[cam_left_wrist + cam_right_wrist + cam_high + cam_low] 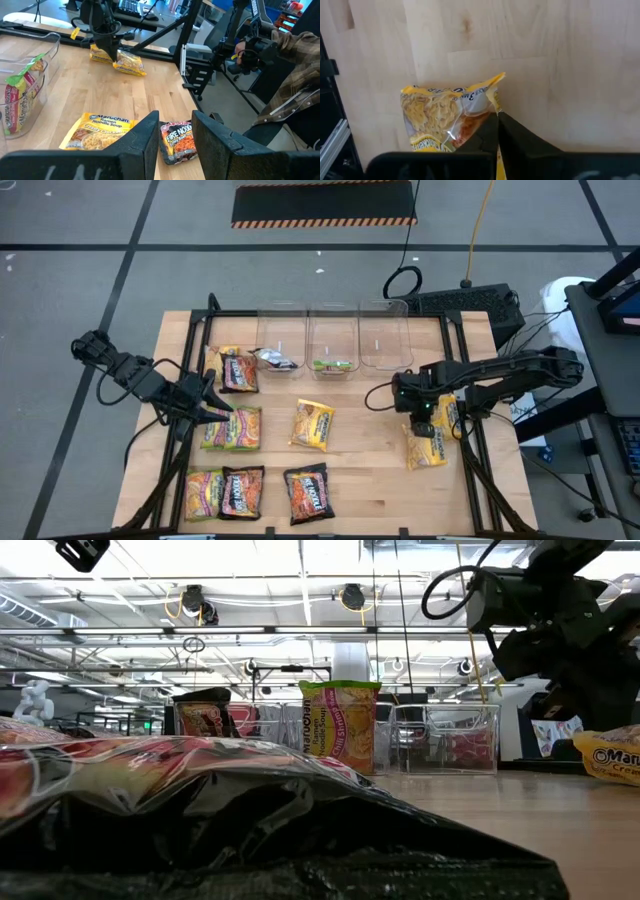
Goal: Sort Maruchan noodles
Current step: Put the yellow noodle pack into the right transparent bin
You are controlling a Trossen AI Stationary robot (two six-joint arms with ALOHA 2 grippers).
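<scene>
A pale wooden table [370,480] stands on grey floor [80,300].

three clear plastic bins [333,338] sit side by side at the far edge of the light wooden table [370,480]; black-and-yellow hazard-striped mat [323,203] on the grey floor beyond; a person's plaid sleeve [295,75] off to the side

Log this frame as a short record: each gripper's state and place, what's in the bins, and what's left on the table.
right gripper: shut on the edge of a yellow packet at the table's right side
left gripper: open, over the lime-green packets at left
left bin: one dark packet
middle bin: one lime-green packet
right bin: looks empty
loose on table: yellow, black and lime-green packets, mostly on the left half
</scene>
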